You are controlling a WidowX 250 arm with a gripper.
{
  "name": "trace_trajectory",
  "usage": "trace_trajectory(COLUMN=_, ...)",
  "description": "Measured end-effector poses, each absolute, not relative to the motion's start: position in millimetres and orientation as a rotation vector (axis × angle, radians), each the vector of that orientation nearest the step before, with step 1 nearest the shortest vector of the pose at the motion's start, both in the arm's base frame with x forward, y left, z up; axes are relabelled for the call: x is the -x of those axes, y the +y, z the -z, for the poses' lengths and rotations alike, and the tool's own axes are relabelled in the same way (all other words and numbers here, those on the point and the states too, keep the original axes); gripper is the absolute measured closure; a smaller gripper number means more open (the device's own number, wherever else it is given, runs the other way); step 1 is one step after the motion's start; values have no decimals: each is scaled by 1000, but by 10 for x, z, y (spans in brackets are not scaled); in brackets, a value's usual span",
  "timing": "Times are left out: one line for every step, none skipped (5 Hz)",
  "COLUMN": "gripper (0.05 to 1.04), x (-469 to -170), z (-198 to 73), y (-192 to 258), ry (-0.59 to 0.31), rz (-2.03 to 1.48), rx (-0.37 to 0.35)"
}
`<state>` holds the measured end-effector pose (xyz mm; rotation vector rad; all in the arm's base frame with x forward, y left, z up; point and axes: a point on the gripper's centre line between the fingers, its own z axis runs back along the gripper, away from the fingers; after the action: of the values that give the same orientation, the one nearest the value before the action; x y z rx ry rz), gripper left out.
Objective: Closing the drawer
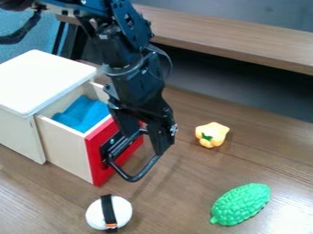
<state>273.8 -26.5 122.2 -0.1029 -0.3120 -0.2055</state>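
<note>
Black two-finger gripper (pixel 146 144), fingers spread, hangs at the curved black handle (pixel 132 178) of the red-fronted wooden drawer (pixel 94 157) — drawer standing open, the push shut remaining.

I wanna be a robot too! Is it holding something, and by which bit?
Nothing seems held: the gripper is open at the black handle of the drawer.

A green, bumpy, oval toy (pixel 242 204) lies at the lower right, a yellow, lobed toy (pixel 214 131) right of centre. A white, rounded, black-banded toy (pixel 124 211) sits at the lower left. Blue cloth (pixel 85 113) lies at middle left.
</note>
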Motion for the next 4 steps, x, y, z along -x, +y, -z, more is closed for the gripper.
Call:
trace_trajectory(gripper=84, x=-2728, z=-1168, y=-267, ry=-292, rz=199, rx=106)
trace_trajectory(gripper=84, x=-2749, z=-1020, y=-335, ry=-219, rz=191, rx=122)
trace_trajectory(gripper=84, x=-2805, z=-946, y=-408, ry=-195, rz=188, rx=124)
trace_trajectory(gripper=84, x=-2903, z=-918, y=-408, ry=-184, rz=161, rx=122)
